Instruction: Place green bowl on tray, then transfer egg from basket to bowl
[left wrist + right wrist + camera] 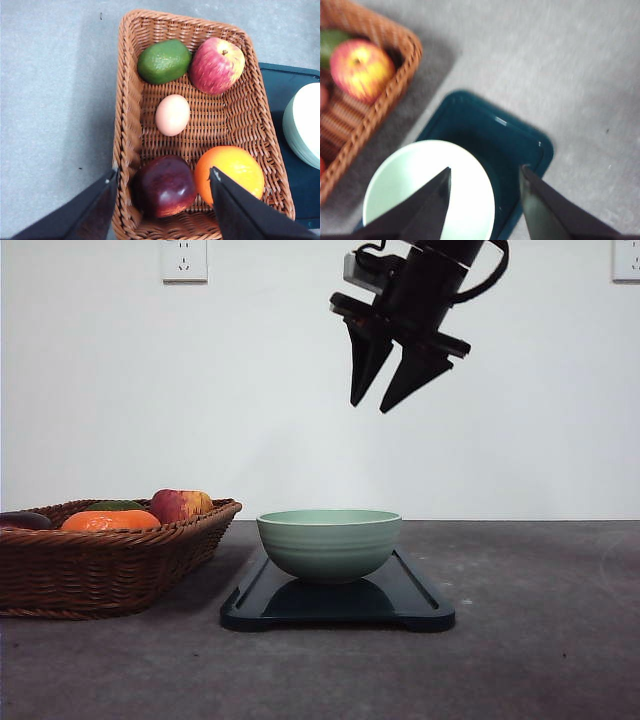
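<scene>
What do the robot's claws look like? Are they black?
Yes. In the front view the right gripper is black with two pointed, wedge-shaped fingers, a small grey box and a black cable above it. The left gripper has the same dark, flat, tapering fingers.

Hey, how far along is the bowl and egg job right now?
The first step looks done: the pale green ridged bowl sits on the dark rectangular tray, and the right pincer hangs open and empty above it. The pale egg lies in the brown wicker basket among the fruit, with the left pincer open above the basket. Grasping the egg and moving it to the bowl remains.
</scene>
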Robot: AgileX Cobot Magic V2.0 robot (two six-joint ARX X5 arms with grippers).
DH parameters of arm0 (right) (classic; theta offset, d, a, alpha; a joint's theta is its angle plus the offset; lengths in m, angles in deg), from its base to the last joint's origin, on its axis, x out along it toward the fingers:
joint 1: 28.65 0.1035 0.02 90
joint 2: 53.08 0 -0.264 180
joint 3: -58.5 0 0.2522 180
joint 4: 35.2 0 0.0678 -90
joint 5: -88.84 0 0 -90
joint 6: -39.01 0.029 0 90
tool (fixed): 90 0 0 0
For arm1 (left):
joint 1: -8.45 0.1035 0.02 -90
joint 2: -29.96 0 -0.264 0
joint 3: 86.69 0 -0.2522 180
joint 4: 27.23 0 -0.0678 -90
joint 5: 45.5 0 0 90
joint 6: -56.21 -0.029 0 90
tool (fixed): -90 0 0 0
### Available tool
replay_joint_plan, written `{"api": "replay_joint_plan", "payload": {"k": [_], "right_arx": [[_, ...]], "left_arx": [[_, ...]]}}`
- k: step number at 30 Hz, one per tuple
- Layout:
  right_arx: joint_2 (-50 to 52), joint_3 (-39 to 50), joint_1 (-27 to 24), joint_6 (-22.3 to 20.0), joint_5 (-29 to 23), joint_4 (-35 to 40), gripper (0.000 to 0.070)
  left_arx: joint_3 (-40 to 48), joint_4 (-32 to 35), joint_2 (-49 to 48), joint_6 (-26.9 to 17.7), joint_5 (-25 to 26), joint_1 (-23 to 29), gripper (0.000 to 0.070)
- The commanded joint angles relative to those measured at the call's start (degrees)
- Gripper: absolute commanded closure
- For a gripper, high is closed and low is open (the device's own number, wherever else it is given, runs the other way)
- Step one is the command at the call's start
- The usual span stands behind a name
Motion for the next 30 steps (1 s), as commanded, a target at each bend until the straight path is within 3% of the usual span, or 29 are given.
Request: {"api": "replay_joint_plan", "payload": {"k": [1,18,30], "right_arx": [[1.97,1.40,0.48,0.35,0.18,2.30,0.0434],[28.30,39.16,0.06,-1.60,-0.04,21.91,0.0435],[44.48,59.34,-3.86,-4.20,-0.02,22.40,0.0435]], "left_arx": [[-1.29,0.34,0.33,0.02,0.06,0.00,0.0349],[-1.29,0.60,0.33,0.02,0.07,0.00,0.0349],[-1.29,0.61,0.33,-0.42,1.34,0.00,0.0348]]}}
